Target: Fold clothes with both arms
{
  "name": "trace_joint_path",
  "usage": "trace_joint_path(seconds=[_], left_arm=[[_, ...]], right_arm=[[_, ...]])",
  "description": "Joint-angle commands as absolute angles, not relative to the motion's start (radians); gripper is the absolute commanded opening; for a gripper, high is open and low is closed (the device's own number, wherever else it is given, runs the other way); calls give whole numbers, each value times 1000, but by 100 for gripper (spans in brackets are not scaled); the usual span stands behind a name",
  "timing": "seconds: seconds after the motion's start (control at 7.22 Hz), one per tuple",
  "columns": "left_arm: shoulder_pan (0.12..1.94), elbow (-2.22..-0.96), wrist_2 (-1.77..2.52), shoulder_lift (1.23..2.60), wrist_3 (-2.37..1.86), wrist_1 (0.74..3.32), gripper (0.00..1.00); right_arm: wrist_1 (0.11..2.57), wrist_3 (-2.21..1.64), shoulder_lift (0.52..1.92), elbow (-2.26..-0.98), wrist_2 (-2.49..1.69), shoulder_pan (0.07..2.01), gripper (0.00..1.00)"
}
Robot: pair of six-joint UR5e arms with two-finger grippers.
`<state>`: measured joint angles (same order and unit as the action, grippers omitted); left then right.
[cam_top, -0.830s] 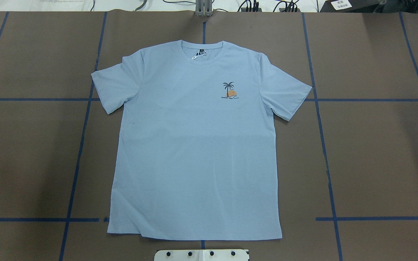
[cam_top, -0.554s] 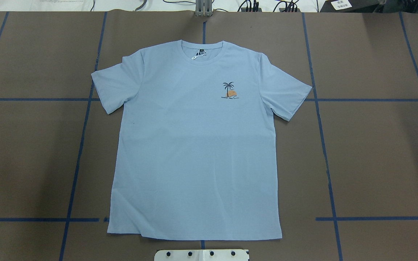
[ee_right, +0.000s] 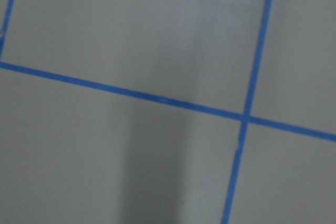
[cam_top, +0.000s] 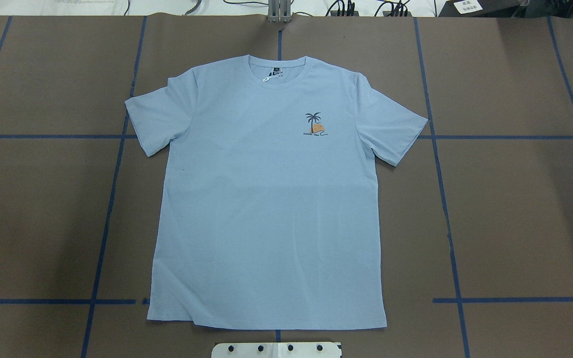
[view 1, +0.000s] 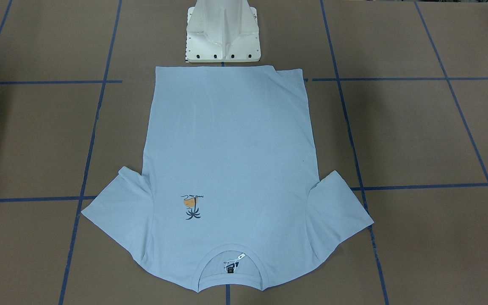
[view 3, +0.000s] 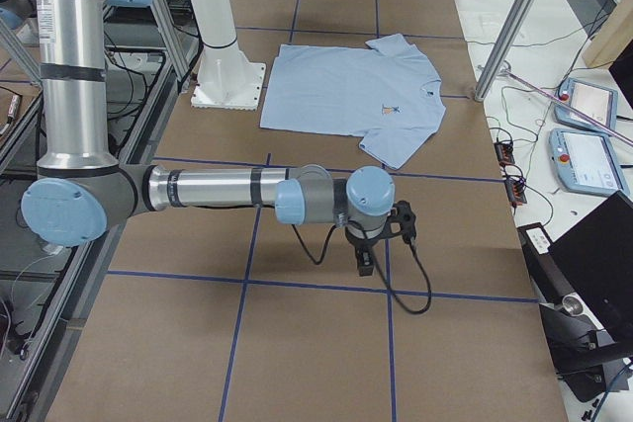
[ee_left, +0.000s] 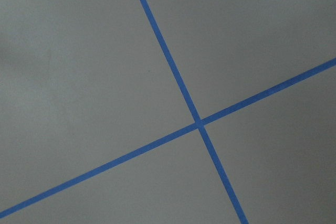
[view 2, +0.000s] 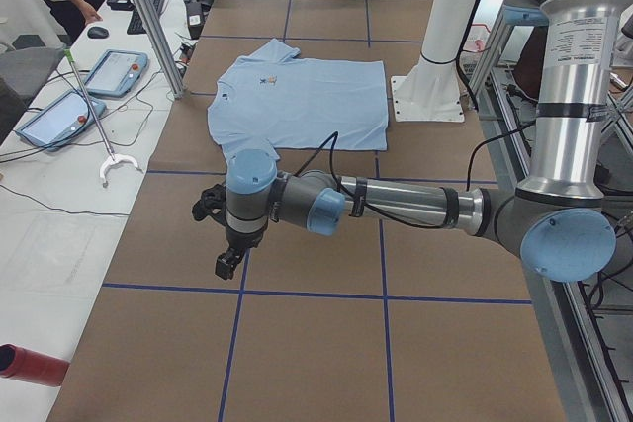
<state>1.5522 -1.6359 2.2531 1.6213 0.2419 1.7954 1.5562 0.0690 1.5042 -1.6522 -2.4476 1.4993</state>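
One pale blue T-shirt [cam_top: 266, 199] lies flat, print up, in the middle of the worktop [cam_top: 515, 223], collar away from the robot. Soft and limp, it should pinch best at a sleeve or hem corner. The left arm [view 2: 396, 207] and right arm [view 3: 218, 188] hover over blue-taped worktop, well apart from it; whether their jaws are open cannot be told.

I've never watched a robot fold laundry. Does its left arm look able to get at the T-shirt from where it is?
Probably yes. The left gripper hangs apart from the T-shirt, and only open brown table shows between them.
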Motion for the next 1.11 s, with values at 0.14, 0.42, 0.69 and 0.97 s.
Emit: trace_joint_path(seconds=[0.14, 0.42, 0.69, 0.97], left_arm=[[1520, -1640, 2255, 1638, 244, 1876, 100], [1510, -1588, 2249, 1658, 239, 1945, 100], [1509, -1583, 2255, 1657, 233, 1971, 100], [1509, -1601, 2273, 1661, 150, 1974, 100]], right_arm=[[1359, -198, 1285, -1565, -2442, 1303, 100], [1052, -422, 1209, -1432, -2281, 1156, 100], [1005, -604, 1104, -1379, -2154, 1039, 100], [1003, -652, 1091, -1368, -2151, 988, 100]])
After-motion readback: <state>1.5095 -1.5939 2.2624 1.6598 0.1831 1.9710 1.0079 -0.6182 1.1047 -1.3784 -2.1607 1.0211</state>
